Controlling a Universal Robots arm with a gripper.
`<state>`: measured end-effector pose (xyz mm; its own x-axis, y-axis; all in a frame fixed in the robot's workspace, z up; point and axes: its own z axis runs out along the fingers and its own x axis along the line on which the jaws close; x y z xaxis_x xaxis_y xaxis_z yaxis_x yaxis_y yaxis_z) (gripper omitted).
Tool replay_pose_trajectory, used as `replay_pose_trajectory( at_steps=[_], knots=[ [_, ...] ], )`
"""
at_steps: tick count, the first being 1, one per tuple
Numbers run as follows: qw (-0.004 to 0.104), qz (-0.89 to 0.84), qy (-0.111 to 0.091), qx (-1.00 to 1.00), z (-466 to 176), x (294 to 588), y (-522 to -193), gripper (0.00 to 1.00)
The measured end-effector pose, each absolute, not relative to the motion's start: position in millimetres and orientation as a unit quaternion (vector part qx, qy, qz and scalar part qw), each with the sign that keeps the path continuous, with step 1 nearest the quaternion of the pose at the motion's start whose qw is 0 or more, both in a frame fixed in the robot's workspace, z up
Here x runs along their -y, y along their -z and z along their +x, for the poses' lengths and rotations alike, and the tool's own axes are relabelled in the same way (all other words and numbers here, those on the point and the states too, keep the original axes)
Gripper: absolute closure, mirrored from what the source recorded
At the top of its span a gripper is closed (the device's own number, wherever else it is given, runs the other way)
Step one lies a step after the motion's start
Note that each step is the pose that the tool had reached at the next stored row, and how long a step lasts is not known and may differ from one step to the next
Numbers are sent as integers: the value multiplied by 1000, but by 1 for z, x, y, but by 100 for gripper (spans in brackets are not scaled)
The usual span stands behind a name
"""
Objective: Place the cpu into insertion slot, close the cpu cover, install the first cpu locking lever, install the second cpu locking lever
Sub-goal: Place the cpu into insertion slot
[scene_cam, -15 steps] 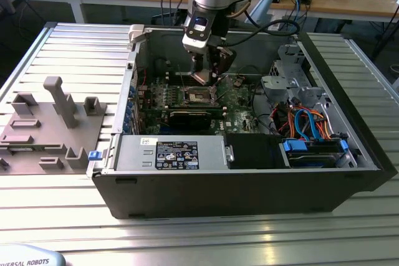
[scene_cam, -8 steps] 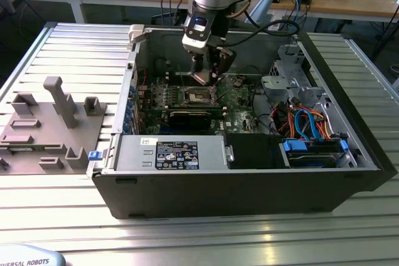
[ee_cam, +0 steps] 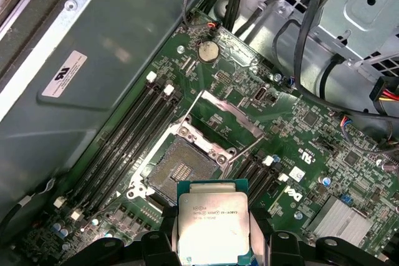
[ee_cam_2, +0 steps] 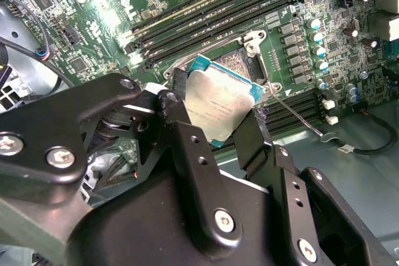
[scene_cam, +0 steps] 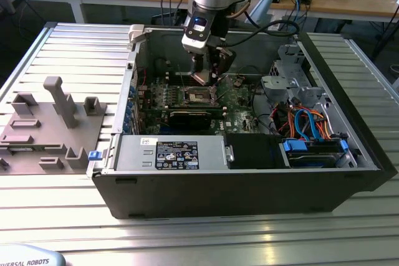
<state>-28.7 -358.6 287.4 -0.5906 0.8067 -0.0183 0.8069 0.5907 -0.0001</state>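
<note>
Hand [ee_cam: 214, 241] clamps the cpu [ee_cam: 213, 219], print on its silvery top, clear of the insertion slot [ee_cam: 177, 169]; white label [ee_cam: 62, 74] on grey panel [ee_cam: 124, 35].

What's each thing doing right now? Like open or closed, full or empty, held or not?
gripper, shut on the cpu.
cpu, held above the board, not in the slot yet.
insertion slot, empty and uncovered.
cpu cover, flipped open.
computer case, side open, insides showing.
</note>
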Motion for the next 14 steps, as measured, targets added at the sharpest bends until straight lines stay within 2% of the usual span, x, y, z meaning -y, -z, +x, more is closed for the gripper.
replay_pose_trajectory(
  at_steps=[14],
  knots=[
    [8, 458, 5, -889, -29, 359, -286, 46]
  ],
)
